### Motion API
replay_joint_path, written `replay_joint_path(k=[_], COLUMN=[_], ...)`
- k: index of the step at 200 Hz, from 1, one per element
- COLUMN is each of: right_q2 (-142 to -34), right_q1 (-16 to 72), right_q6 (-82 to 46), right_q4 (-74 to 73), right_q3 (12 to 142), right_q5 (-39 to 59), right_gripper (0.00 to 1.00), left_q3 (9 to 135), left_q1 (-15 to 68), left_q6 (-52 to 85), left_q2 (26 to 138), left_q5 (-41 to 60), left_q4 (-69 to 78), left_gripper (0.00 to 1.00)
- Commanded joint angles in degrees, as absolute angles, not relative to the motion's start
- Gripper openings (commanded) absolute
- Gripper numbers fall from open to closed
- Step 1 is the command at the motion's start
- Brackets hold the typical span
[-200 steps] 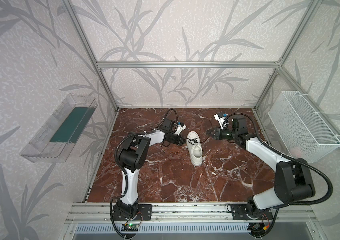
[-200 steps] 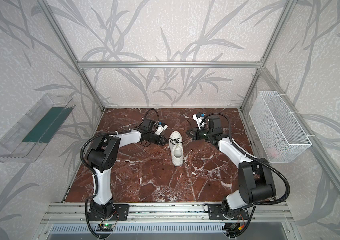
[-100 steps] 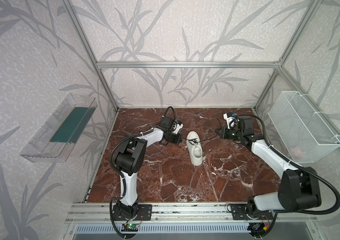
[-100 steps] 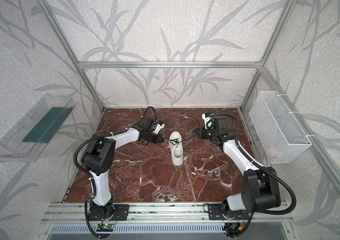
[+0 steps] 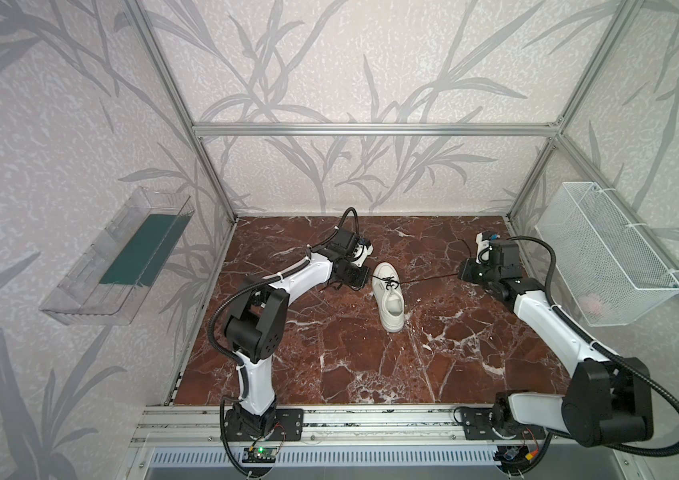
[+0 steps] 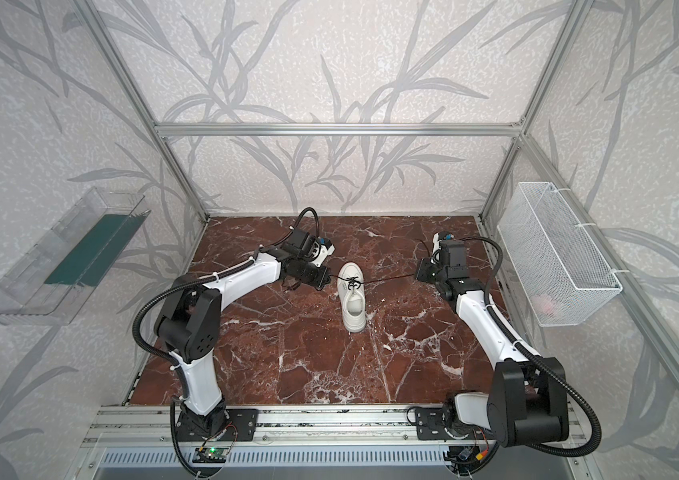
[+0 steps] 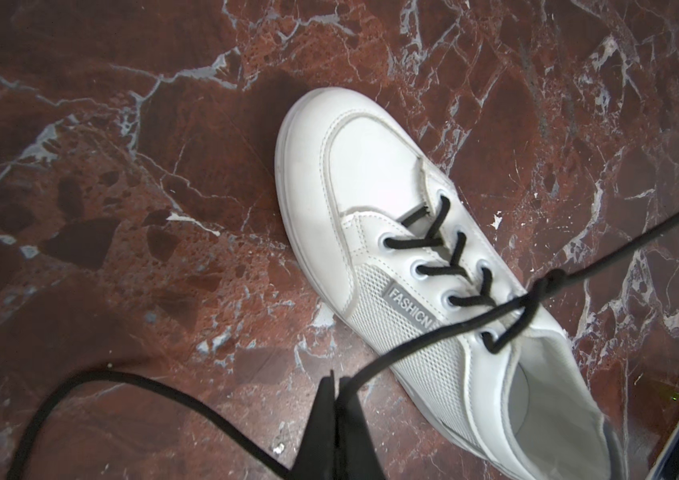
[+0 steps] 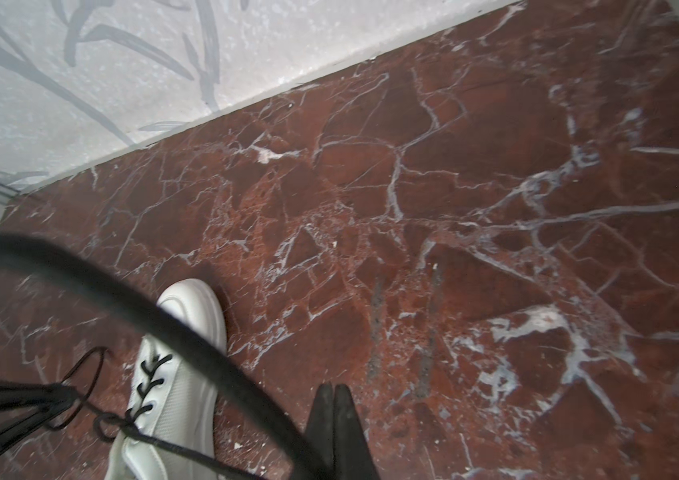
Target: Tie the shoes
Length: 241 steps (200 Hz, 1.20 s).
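— While work proceeds on the marble table (image 5: 329, 353), where does the sneaker (image 5: 388, 299) sit?
— Just past centre toward 12 o'clock, sole flat, toe at 12 o'clock. White upper, thick white sole.
— Grippers?
— Left gripper (image 7: 337, 384): 9 o'clock of the sneaker, just beside it, clamped on one end of the laces (image 7: 445, 270). Right gripper (image 8: 332, 390): 3 o'clock, well apart, clamped on the other end.
— Progress?
— Black laces threaded; first crossing (image 7: 547, 284) appears drawn taut above the top eyelets. Judged early: bow loops and final tightening remain.
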<state>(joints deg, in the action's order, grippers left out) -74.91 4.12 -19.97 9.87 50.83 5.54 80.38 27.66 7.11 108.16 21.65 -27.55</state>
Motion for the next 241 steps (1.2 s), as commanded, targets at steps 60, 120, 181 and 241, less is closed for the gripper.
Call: replay_joint_path(k=[60,120,181,241], right_q2=[-77.84,-77.59,-76.93,-73.78], right_q1=[2.21,-0.36,-4.10,-7.91], right_q6=[-22.30,-27.84,-32.52,-30.83], right_q4=[14.13,16.03,15.31,15.88], right_q3=[50.02,46.76,42.24,38.97], right_q5=[-1.12,-7.38,-9.33,-10.55], right_gripper=[0.00,0.00,0.00,0.00], left_q3=[86.45,85.81,85.38,91.44], left_q1=[27.35,26.80,23.14,19.13], left_q6=[13.57,18.41,21.90,18.23], left_q2=[105.29,105.90,107.21,113.71], left_q5=[11.56,10.53,8.17,9.65], left_q4=[-42.43,-42.73,-43.50,-46.43], left_gripper=[0.00,0.00,0.00,0.00])
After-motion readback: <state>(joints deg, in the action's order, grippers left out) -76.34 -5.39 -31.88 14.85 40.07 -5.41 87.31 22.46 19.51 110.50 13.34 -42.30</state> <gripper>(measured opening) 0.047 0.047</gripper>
